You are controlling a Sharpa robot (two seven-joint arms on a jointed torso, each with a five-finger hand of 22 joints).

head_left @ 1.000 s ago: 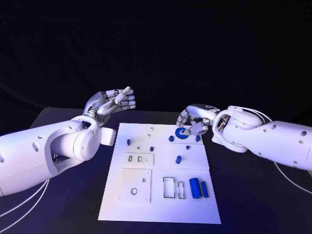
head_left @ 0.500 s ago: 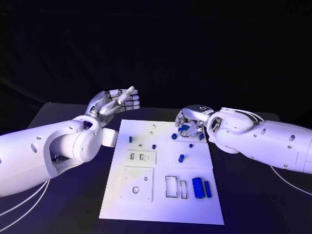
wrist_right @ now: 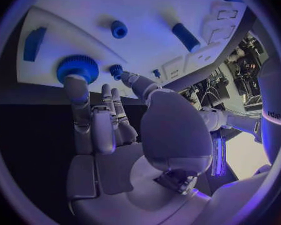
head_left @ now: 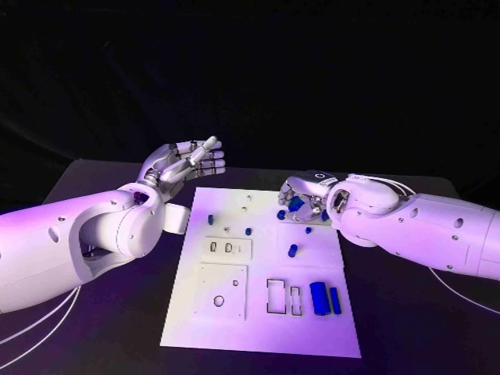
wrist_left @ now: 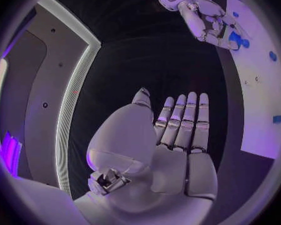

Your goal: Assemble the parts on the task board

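The task board point(head_left: 262, 312) lies on the surface between the hands. The left hand point(head_left: 186, 162) hovers empty, fingers spread, beside the board's far corner. The right hand point(head_left: 305, 193) reaches down to a blue gear point(wrist_right: 77, 67) at the board's far edge; grasping it looks like the step in hand, needing a careful closing of the fingers.

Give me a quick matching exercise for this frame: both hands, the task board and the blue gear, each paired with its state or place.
1. left hand
2. right hand
3. task board
4. blue gear

a. flat in the table's middle
b. raised beside the board, fingers apart, holding nothing
c. over the board's far right corner
d. at the right hand's fingertips

Pairs: 1-b, 2-c, 3-a, 4-d
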